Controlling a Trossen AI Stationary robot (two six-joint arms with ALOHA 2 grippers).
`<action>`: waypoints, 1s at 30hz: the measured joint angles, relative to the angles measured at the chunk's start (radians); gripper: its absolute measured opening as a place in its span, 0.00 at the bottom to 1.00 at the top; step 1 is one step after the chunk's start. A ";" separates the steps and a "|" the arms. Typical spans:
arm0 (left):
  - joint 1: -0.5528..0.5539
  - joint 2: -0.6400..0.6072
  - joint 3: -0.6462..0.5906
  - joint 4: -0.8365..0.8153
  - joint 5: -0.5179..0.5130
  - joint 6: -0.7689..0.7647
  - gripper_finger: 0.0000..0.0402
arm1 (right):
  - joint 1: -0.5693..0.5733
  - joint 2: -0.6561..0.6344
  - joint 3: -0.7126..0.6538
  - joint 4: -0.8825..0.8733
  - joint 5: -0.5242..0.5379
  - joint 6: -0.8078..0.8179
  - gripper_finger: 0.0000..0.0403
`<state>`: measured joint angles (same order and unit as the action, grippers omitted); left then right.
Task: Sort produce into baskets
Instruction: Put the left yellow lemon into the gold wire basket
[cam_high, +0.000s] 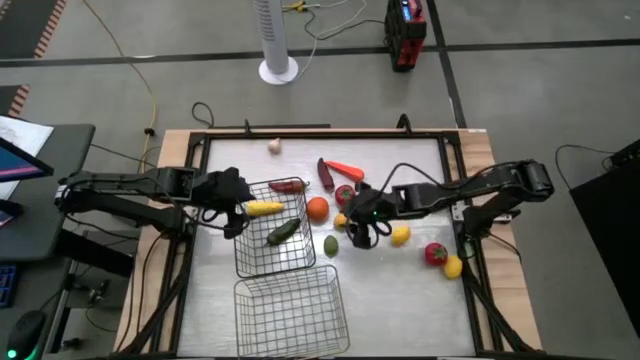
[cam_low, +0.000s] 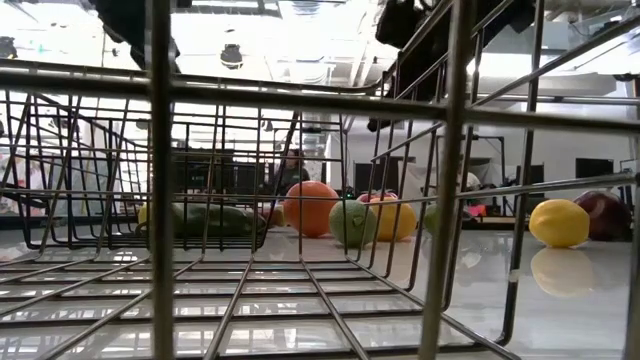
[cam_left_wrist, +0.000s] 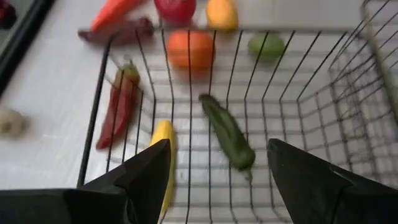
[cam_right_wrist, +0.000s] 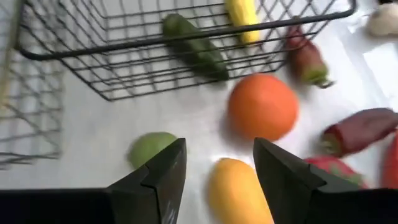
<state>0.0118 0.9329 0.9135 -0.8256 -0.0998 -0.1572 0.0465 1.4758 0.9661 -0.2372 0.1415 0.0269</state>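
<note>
Over mango (cam_right_wrist: 238, 190), right gripper (cam_right_wrist: 217, 171) jaws spread, empty

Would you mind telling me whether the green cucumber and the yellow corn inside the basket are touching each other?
Apart. The left wrist view shows bare basket floor between the cucumber and the corn.

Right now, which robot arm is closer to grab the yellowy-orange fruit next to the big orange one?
Probably the right arm. Its open right gripper hovers right over the yellow-orange fruit, which shows between its fingers. The open left gripper is over the left edge of the basket holding the cucumber.
</note>
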 joint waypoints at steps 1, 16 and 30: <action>-0.002 0.000 0.002 0.001 -0.011 0.011 0.63 | -0.011 0.001 0.000 -0.012 0.001 -0.007 0.56; -0.010 0.000 0.005 0.112 -0.142 0.153 0.63 | -0.023 0.084 -0.059 -0.016 -0.036 -0.220 0.76; -0.009 -0.004 0.005 0.097 -0.150 0.153 0.63 | -0.044 0.253 -0.059 0.018 -0.025 -0.271 0.66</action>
<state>0.0025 0.9291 0.9188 -0.7283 -0.2494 -0.0044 0.0029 1.7289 0.9074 -0.2189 0.1161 -0.2443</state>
